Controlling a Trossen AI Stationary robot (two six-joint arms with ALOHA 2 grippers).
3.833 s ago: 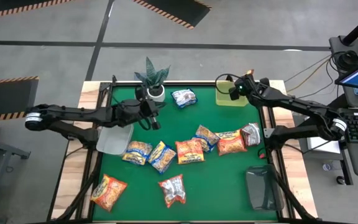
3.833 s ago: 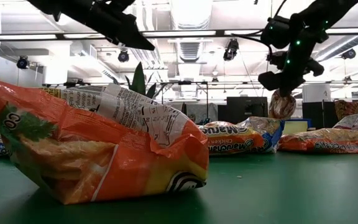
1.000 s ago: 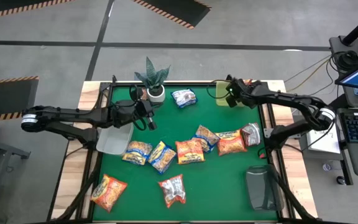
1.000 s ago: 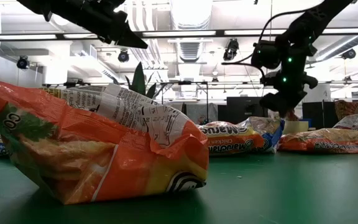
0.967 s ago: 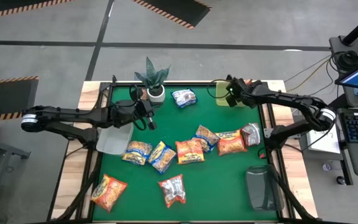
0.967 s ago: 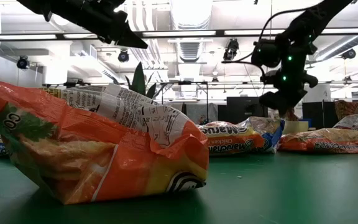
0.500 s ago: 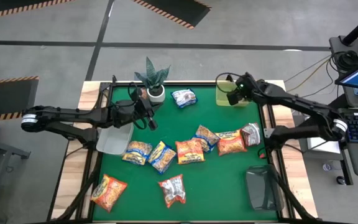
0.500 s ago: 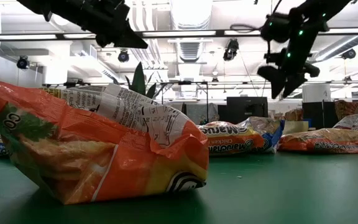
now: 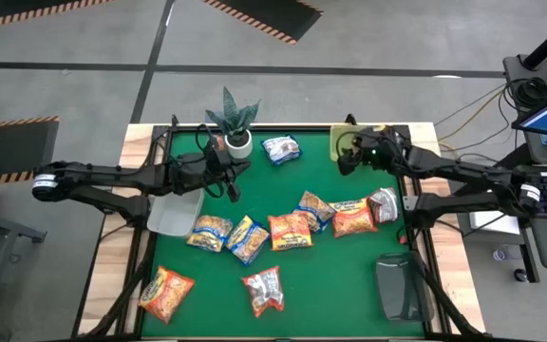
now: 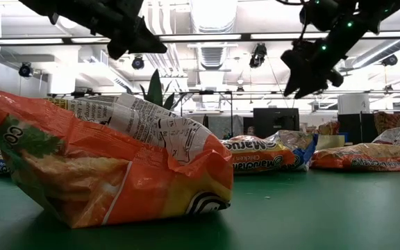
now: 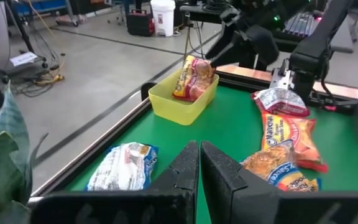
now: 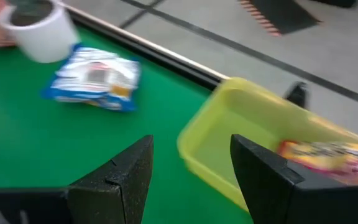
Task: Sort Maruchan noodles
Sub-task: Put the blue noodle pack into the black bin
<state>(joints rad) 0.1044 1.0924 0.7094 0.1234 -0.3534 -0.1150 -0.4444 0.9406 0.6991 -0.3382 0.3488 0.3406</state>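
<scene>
Right gripper (image 9: 347,160) half open, empty, at the tray's (image 12: 211,144) left rim, far right; one packet (image 11: 193,77) inside. Left gripper (image 11: 199,163) pinched closed near the plant (image 9: 233,119). Other packets (image 9: 292,229) mid-table, open felt between; orange packet (image 10: 110,163) blocks the low view.

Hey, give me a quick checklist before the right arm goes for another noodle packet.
1. Right claw empty and open: ok, nothing between its fingers.
2. Last packet inside the yellow tray: ok, it leans against the tray wall.
3. Right claw clear of the tray: cannot tell, it hangs close to the tray's near edge.
4. Left claw out of the way: ok, shut, empty, near the potted plant.
5. Next packets reachable: ok, an orange packet lies flat in the row on the green mat.
</scene>
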